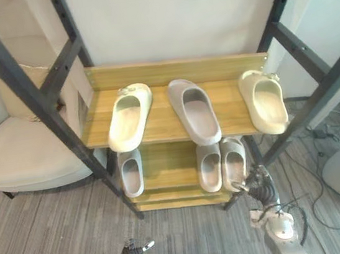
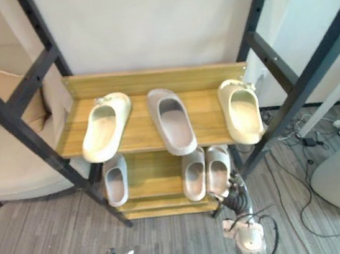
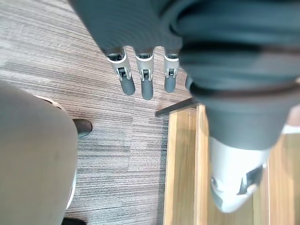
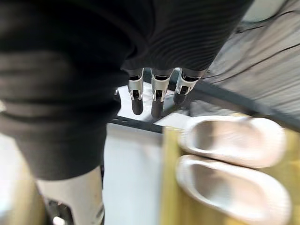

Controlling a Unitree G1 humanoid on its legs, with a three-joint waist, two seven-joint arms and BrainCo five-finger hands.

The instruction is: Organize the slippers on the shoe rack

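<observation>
Shoe rack (image 1: 175, 71), centre frame. Upper shelf, I count three: left cream slipper (image 1: 129, 116), middle grey slipper (image 1: 194, 111), right cream slipper (image 1: 266, 102). Lower shelf: lone grey slipper (image 1: 131, 173) at left, slipper pair (image 1: 210, 167) at right. Right robot hand (image 1: 256, 184) just beside that pair, fingers straight, empty. Left robot hand (image 1: 134, 252), lower left, likewise.

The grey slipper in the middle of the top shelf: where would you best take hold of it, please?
The grey moulded slipper is probably best pinched at its near end, which overhangs the front edge of the wooden top shelf. Come from the front with the right hand, fingers inside its upward-facing opening, thumb beneath.
</observation>
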